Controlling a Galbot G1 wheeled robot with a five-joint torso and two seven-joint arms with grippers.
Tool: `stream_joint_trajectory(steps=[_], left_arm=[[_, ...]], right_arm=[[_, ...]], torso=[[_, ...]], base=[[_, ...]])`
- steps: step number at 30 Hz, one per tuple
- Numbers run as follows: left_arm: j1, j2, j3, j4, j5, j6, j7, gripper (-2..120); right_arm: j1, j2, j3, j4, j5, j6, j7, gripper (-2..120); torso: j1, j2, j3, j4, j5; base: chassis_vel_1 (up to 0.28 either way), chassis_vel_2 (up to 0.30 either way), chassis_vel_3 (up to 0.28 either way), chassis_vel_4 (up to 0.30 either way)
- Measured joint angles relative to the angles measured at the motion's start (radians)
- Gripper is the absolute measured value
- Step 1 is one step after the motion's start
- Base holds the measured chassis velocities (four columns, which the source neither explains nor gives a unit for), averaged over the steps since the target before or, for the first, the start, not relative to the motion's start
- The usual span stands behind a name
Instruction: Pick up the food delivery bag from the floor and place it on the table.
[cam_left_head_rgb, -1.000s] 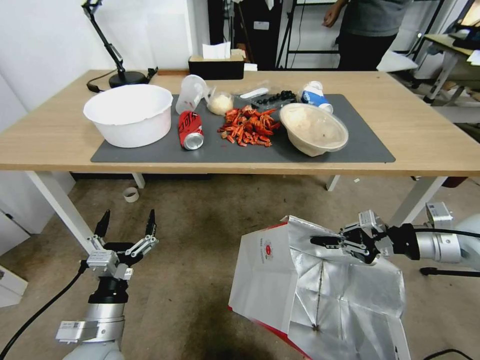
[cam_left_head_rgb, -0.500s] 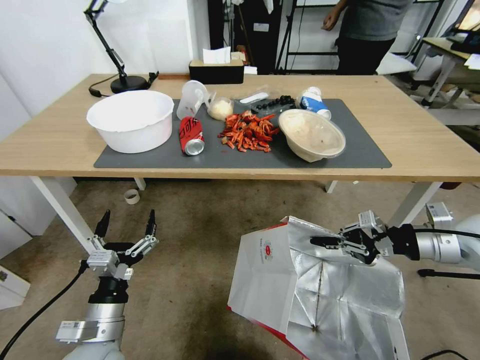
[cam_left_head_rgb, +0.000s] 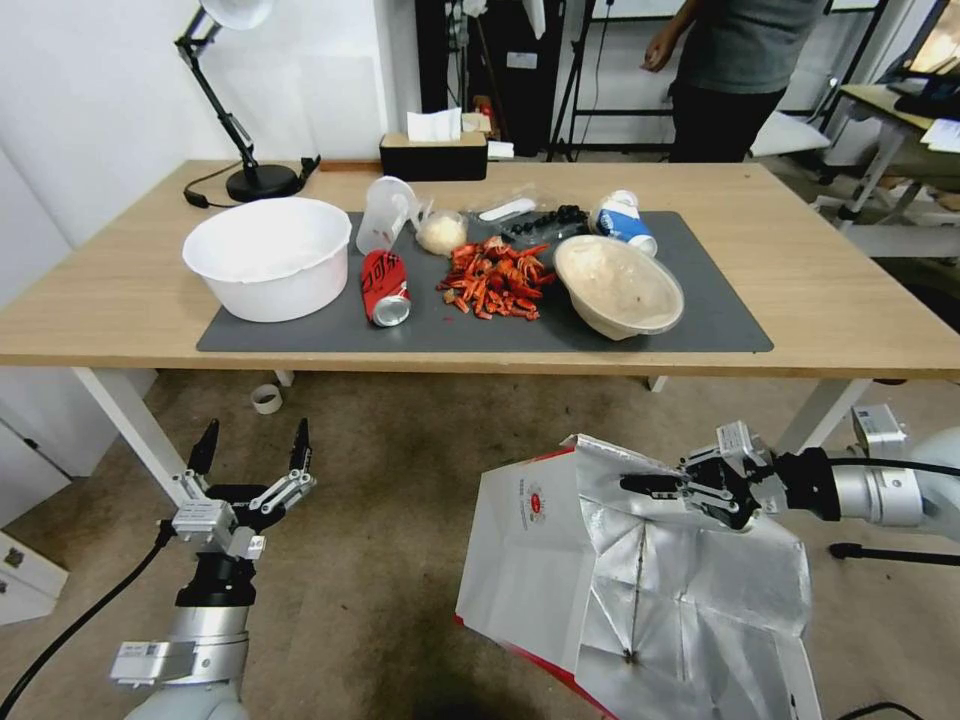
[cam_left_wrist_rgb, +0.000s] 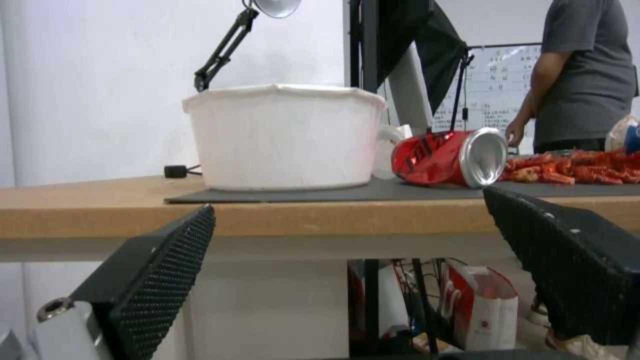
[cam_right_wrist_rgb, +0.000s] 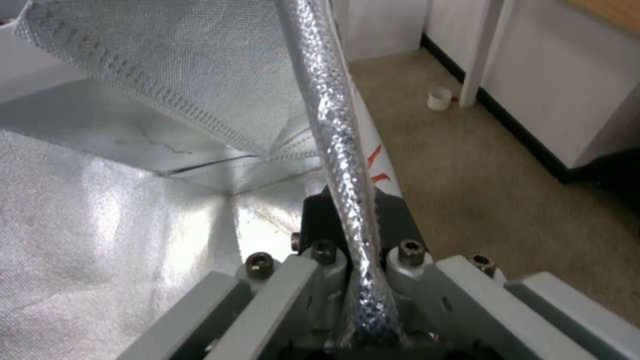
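The food delivery bag (cam_left_head_rgb: 640, 580), white with a small red logo and silver foil lining, leans open-mouthed over the floor (cam_left_head_rgb: 400, 520) in front of the table (cam_left_head_rgb: 820, 310). My right gripper (cam_left_head_rgb: 640, 484) is shut on the bag's upper rim. The right wrist view shows its jaws (cam_right_wrist_rgb: 353, 220) clamped on a foil edge, with the lining (cam_right_wrist_rgb: 120, 210) beside them. My left gripper (cam_left_head_rgb: 252, 448) hangs open and holding nothing, low at the left, below the table's front edge (cam_left_wrist_rgb: 100, 210). Whether the bag's base touches the floor is hidden.
On the dark mat (cam_left_head_rgb: 720, 320) stand a white bowl (cam_left_head_rgb: 268, 255), a red can (cam_left_head_rgb: 383, 287) on its side, red shells (cam_left_head_rgb: 495, 278) and a lidded bowl (cam_left_head_rgb: 618, 285). A lamp (cam_left_head_rgb: 240, 120) and tissue box (cam_left_head_rgb: 433, 155) stand behind. A white table leg (cam_left_head_rgb: 130, 425) rises near my left gripper.
The table has slid down the picture while both arms and the bag keep their places in it, so the camera has moved. Neither gripper's grip has changed.
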Motion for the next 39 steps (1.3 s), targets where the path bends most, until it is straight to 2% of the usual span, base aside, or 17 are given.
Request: stream_joint_trajectory(steps=[39], left_arm=[[0.010,-0.007,0.002,-0.012,0.004,0.002,-0.011,100]], right_arm=[[-0.001,-0.006,0.002,0.004,-0.001,0.004,-0.019,0]], torso=[[0.070,0.170,0.099,0.0000,0.0000]], base=[[0.000,0.000,0.000,0.000]])
